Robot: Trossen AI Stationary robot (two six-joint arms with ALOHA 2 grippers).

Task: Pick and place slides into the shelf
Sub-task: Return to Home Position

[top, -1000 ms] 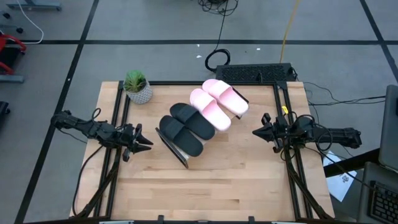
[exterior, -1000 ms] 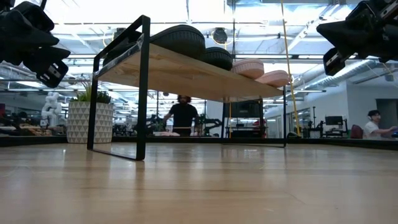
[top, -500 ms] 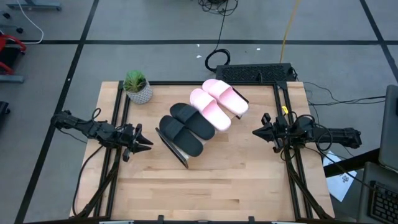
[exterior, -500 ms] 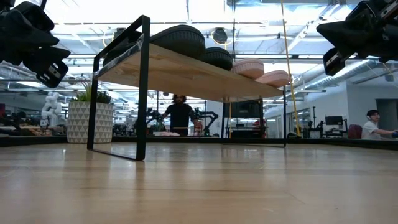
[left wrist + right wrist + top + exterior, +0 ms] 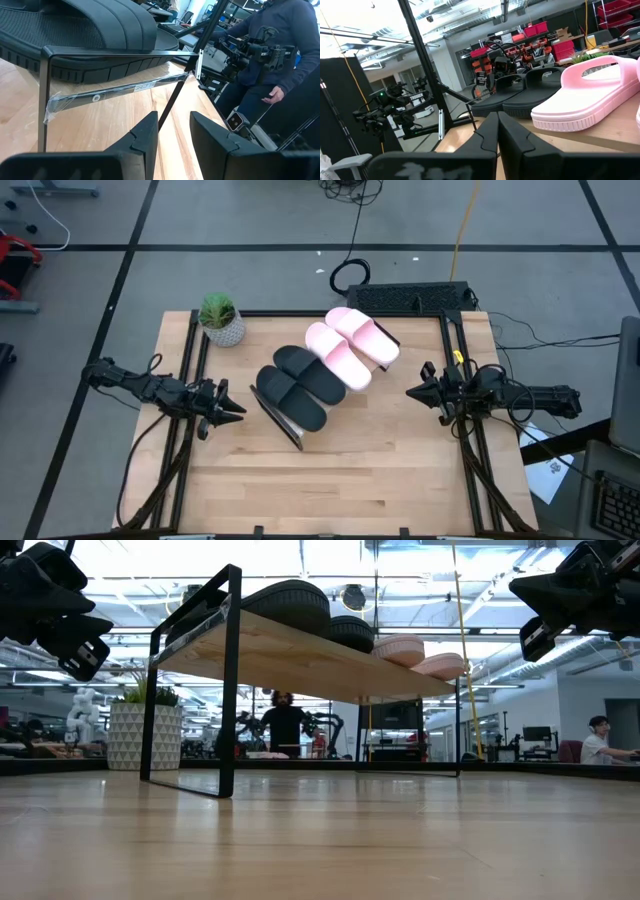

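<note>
**Wooden shelf (image 5: 300, 658) holds all four slides (image 5: 322, 368)**

The black pair (image 5: 298, 385) and pink pair (image 5: 350, 348) lie in a row on it, at the centre of the high view. My left gripper (image 5: 238, 410) hovers at middle left, fingers slightly parted and empty. My right gripper (image 5: 410, 392) hovers at middle right, fingers pressed together, holding nothing.

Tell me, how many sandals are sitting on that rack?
4, all on the shelf: first black slide at the end nearer the left arm, second black slide beside it, then first pink slide, and second pink slide at the other end. None seems hidden.
</note>
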